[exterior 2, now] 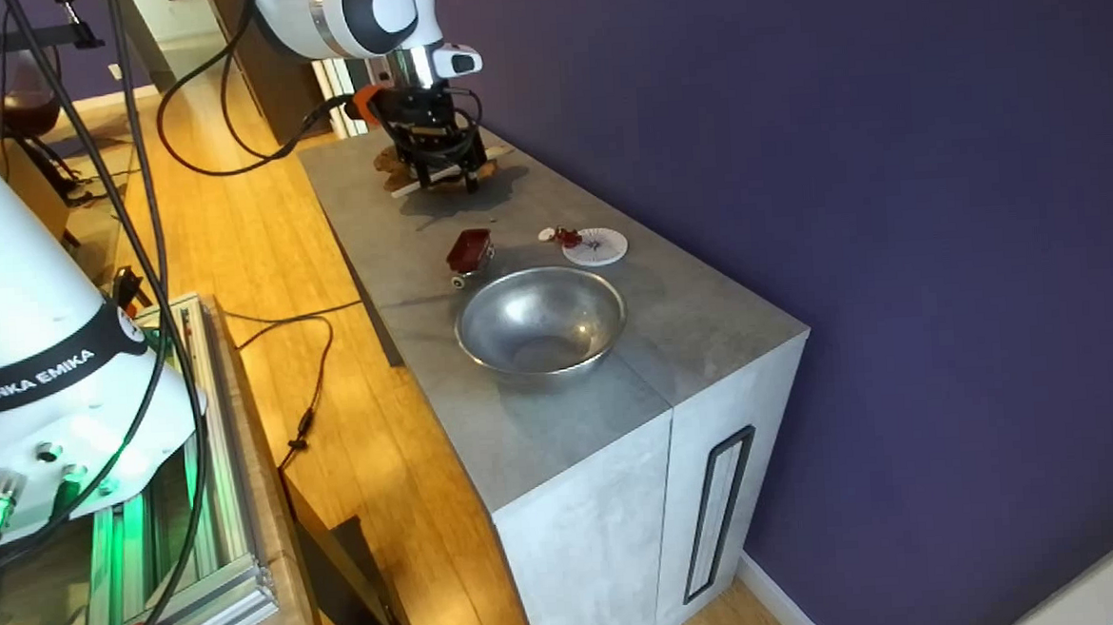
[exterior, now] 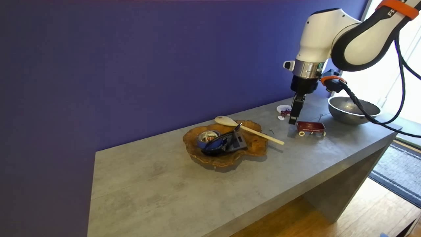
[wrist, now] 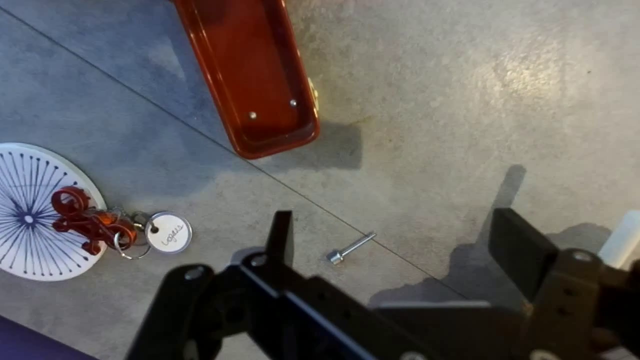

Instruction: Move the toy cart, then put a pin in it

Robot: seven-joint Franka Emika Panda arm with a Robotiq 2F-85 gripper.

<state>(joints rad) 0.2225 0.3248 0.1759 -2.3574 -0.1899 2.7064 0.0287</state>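
The toy cart (exterior: 310,127) is a small dark red wagon with white wheels, standing upright on the grey table in both exterior views (exterior 2: 470,250). In the wrist view its red tray (wrist: 257,75) shows at the top, cut off by the frame edge, with nothing but small rivets visible inside. A silver pin (wrist: 352,247) with a thick head lies flat on the table; it also shows as a tiny thing in an exterior view (exterior: 271,131). My gripper (wrist: 397,225) is open and empty above the table, its fingers (exterior 2: 449,180) spread to either side of the pin in the wrist view.
A steel bowl (exterior: 353,110) stands near the cart. A white round dish (exterior 2: 601,245) bears a red bicycle keychain (wrist: 95,222). A wooden slab (exterior: 258,148) holds blue tape (exterior: 209,138), dark glasses (exterior: 215,149) and a wooden spoon (exterior: 260,133) overhanging its edge. A purple wall (exterior: 164,65) runs along the table.
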